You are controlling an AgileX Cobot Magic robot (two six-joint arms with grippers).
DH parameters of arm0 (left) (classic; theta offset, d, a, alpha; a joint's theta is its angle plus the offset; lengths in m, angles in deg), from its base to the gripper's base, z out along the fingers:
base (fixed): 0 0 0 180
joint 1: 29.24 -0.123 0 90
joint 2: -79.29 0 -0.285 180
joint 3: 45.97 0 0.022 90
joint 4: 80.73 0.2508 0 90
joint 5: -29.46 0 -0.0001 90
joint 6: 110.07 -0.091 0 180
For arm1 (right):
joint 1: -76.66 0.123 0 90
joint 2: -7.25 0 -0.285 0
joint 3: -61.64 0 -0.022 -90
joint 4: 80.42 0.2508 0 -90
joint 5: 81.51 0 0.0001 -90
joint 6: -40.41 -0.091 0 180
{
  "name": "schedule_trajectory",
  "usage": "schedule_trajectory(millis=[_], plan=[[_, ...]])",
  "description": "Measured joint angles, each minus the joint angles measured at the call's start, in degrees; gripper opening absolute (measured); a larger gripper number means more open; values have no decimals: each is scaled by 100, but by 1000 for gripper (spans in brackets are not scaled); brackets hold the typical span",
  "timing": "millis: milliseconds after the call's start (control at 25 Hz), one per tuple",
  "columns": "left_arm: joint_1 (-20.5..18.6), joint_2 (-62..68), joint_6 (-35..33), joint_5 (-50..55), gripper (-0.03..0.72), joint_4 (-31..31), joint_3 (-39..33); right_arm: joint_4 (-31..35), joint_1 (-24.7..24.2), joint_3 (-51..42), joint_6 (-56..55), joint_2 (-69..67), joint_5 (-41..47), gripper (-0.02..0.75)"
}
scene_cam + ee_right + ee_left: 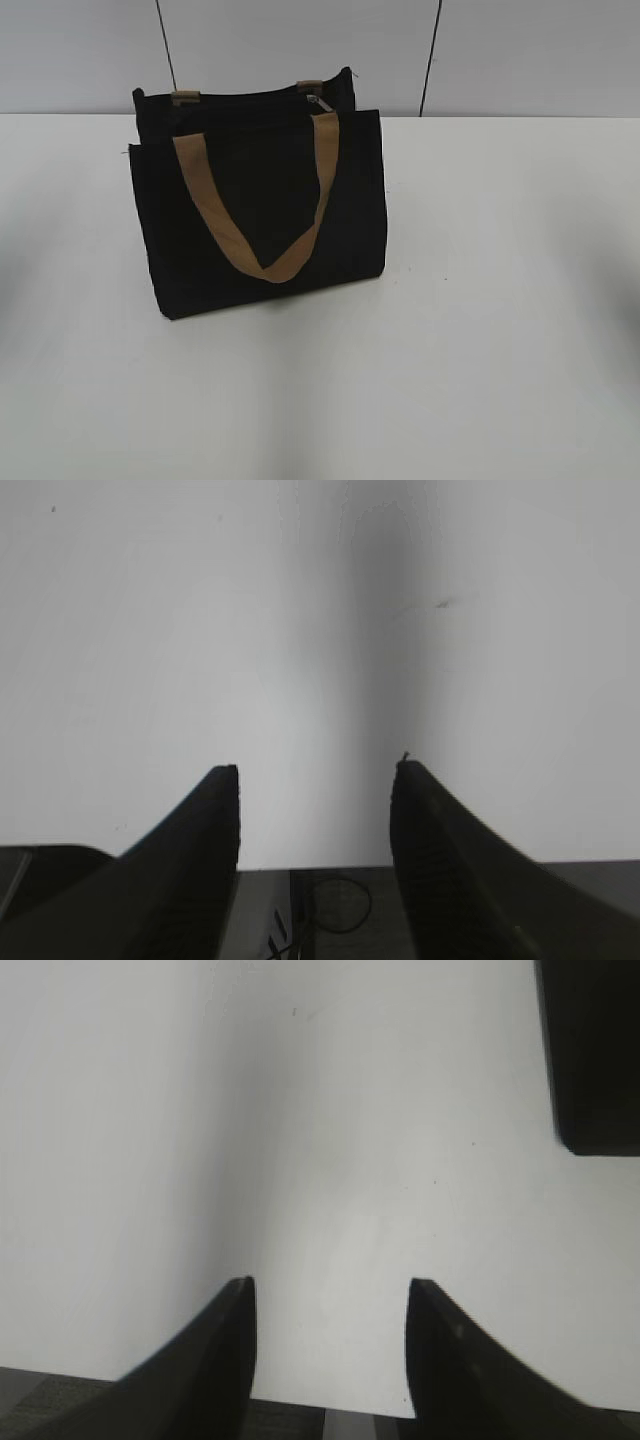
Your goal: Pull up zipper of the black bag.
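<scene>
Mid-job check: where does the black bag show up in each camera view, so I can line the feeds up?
Exterior view: black bag stands left of centre on the white table.
Left wrist view: a dark corner at the top right edge, probably the bag.
Right wrist view: not in it.
Shared landmark: the white table.

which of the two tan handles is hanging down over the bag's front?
The near handle: it droops in a V over the front panel of the black bag. Of the far handle, only two short tan stubs show above the back edge.
</scene>
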Motion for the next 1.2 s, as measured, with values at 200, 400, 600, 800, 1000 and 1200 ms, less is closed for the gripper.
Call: schedule_trajectory(millis=[200, 400, 600, 800, 1000, 1200], plan=[[0, -894, -7, 227, 368, 49, -454, 248, 0, -1202, 0, 1542, 22, 378], [0, -2308, -7, 257, 368, 60, -1139, 283, 0, -2031, 0, 3262, 35, 378], [0, -3962, -7, 283, 368, 72, -1764, 311, 0, -2597, 0, 4777, 54, 378], [0, -5563, -209, 288, 368, 123, -2322, 327, 0, -2982, 27, 6280, 59, 378], [10, -7046, -587, 214, 367, 133, -2798, 358, 0, -3184, 497, 7589, 71, 378], [10, -7595, -1005, 201, 365, 64, -3045, 712, 0, -3490, 1307, 7751, 76, 378]])
